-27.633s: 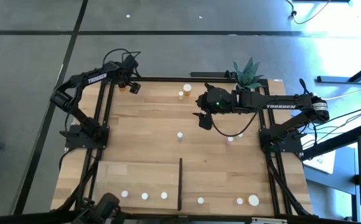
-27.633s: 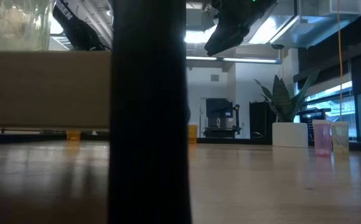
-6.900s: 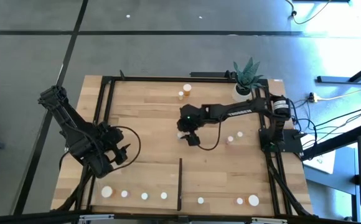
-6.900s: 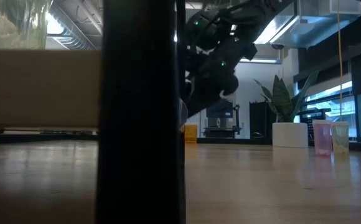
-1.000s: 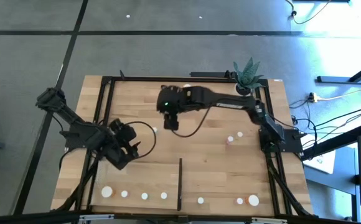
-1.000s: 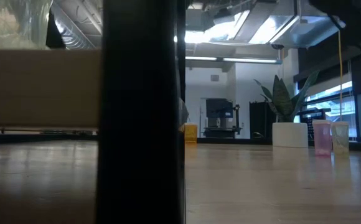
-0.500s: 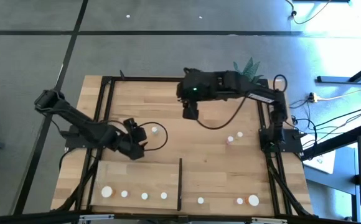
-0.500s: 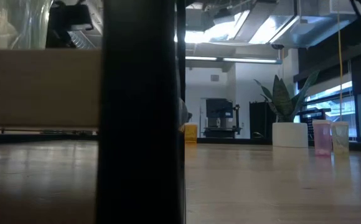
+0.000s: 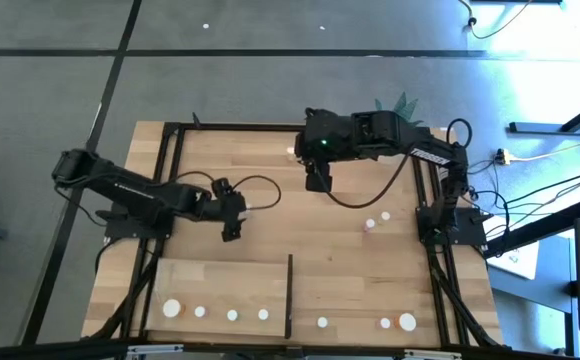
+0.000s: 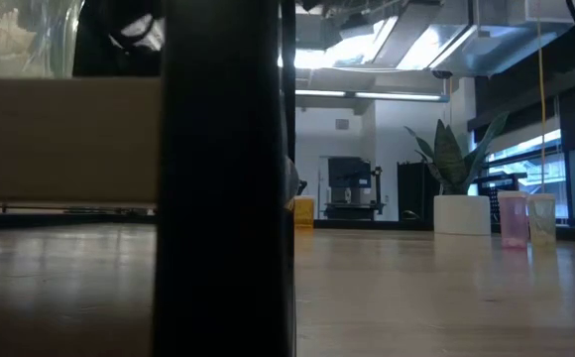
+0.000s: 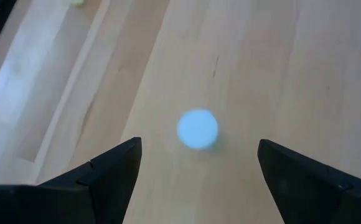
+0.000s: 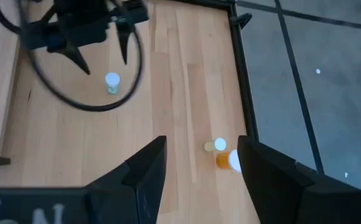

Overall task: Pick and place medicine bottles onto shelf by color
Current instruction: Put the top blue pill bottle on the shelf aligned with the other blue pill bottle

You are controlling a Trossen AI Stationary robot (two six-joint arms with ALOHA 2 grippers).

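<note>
My left arm lies stretched low across the desk, left gripper (image 9: 232,222) spread open and empty above a white-capped bottle (image 11: 197,129) mid-desk. My right gripper (image 9: 317,177), open and empty, hangs near the far edge over two bottles (image 12: 223,153). The shelf (image 9: 220,285) fills the near left corner.

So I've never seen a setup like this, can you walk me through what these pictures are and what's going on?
This is a robot with two dark arms at a wooden table. One picture looks straight down, one looks level across the tabletop, and two come from cameras on the arms' wrists.

The left gripper is open and holds nothing; it hovers by a small white-capped bottle, which shows between its fingers in its wrist view. The right gripper, also open and empty, is over the far edge, where two more bottles stand.

At the near end lies a pale shelf with a row of bottles already on it. A potted plant stands at a far corner.
</note>
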